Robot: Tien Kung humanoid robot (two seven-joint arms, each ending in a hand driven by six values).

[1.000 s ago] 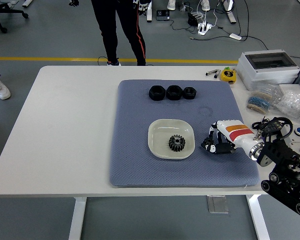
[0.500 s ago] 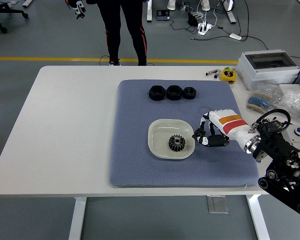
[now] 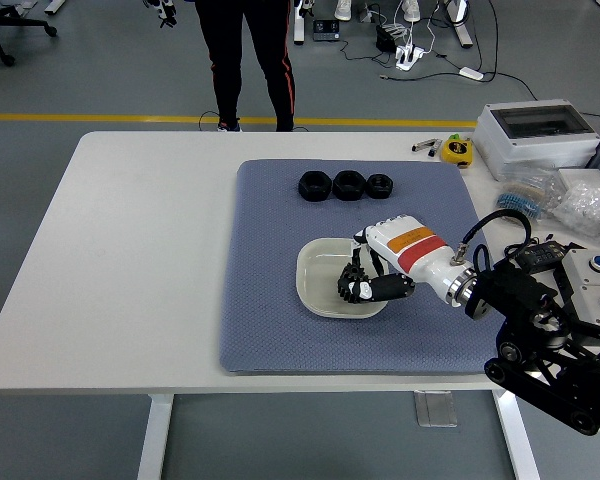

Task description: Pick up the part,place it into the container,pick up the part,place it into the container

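Black links and joints of the right arm (image 3: 545,345) fill the lower right corner, and from there the arm reaches left over the table (image 3: 130,250). Its white hand (image 3: 385,265), with an orange and red band on the back, is over the right part of the dish (image 3: 320,275). The dark fingers (image 3: 365,288) are curled down around the gear (image 3: 352,290) and seem to touch it. I cannot tell if the gear is held firmly or only lies under the fingers.

The gear is small, black and round, with short teeth on its edge. It is inside the dish, at the right side of it, and the fingers hide most of it. The dish is a cream square with round corners and a low rim. It stands near the middle of the blue-grey mat (image 3: 270,320), which covers the right half of the white table.

Farther on the mat, near its far edge, three black nuts (image 3: 347,185) lie in a row, just beside each other. The left and middle ones are bigger than the right one.

At the right edge of the table are clear plastic bags (image 3: 580,205), a grey box (image 3: 535,135) with a clear lid, and a yellow tape measure (image 3: 458,150).

Beyond the table a person's legs (image 3: 250,60) in black trousers stand on the grey floor.
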